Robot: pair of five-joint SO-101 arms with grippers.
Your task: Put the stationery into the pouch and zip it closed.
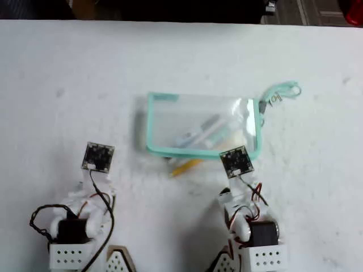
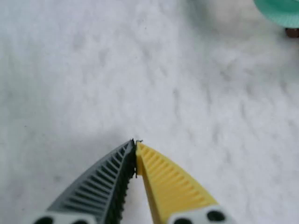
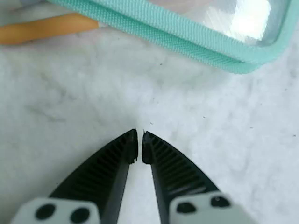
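L end effector (image 2: 135,143) & R end effector (image 3: 139,140) pressed together, pouch (image 1: 150,122) w/ pens (image 1: 199,136) inside, yellow pencil (image 1: 186,166) outside

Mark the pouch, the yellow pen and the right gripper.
pouch (image 1: 149,122), high view, teal side rim.
yellow pen (image 1: 187,166), high view, shaft beside the pouch.
right gripper (image 3: 139,140), right wrist view, between its fingertips.

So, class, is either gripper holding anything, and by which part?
Nothing is held: the left gripper and the right gripper are both shut with nothing between their fingers.
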